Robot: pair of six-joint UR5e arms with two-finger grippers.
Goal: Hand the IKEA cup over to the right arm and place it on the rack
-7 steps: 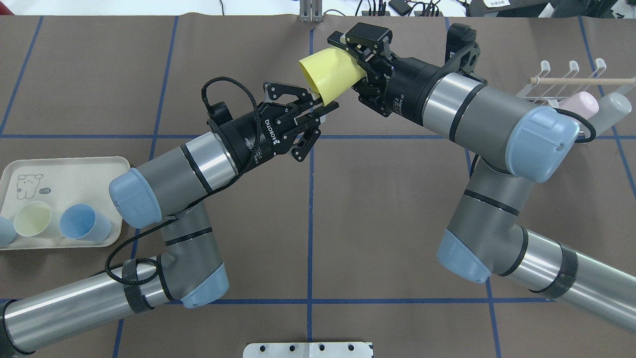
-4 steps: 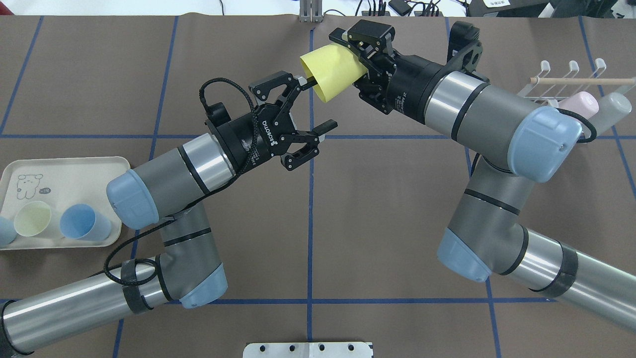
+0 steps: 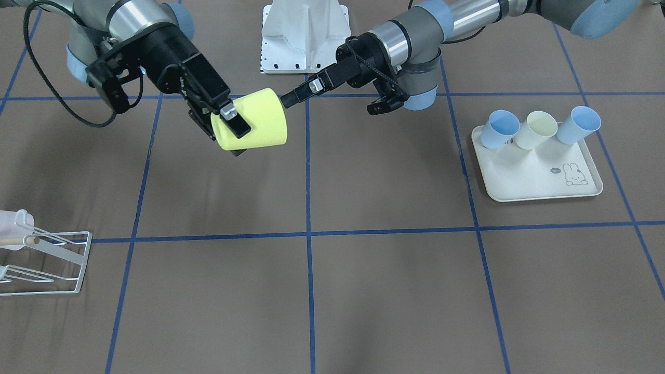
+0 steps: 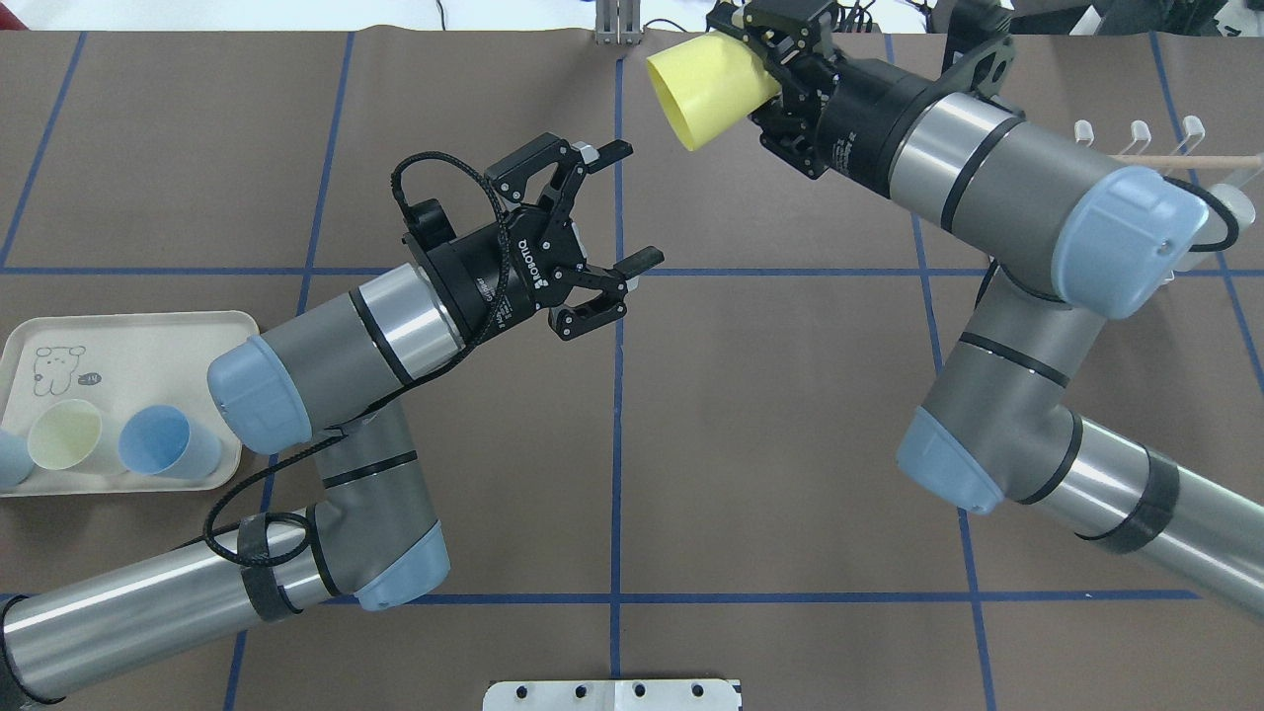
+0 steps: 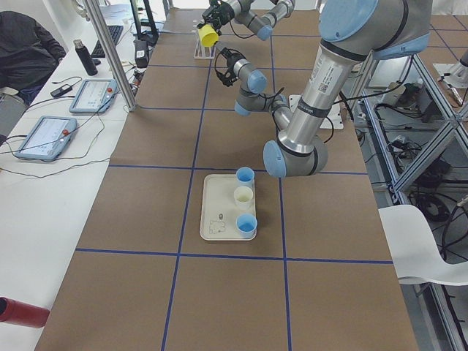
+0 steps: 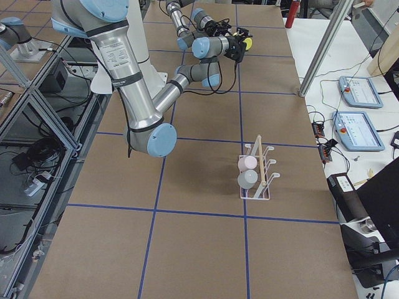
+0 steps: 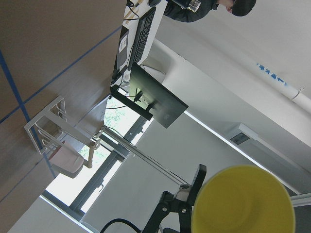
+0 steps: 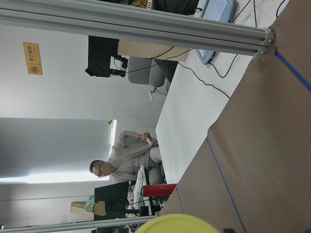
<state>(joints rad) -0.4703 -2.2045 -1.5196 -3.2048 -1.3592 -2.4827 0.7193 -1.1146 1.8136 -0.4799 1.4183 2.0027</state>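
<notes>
A brown table (image 4: 790,444) ruled with blue tape lines carried two grey robot arms. The right arm (image 4: 997,188) reached over the far side. Its right gripper (image 3: 234,136) was clamped around the closed end of a yellow cup (image 4: 706,87), which was held sideways in the air, well apart from the rack (image 6: 257,174). The left arm (image 4: 326,346) sat near the middle, the left gripper (image 4: 632,202) spread wide and empty, clear of the cup. The handover looked complete; carrying the cup to the rack and setting it there remained. One cream tray (image 3: 535,182) held three cups (image 3: 537,130), two blue and one pale yellow. The single white rack held two cups (image 6: 248,164), one pink and one grey.
</notes>
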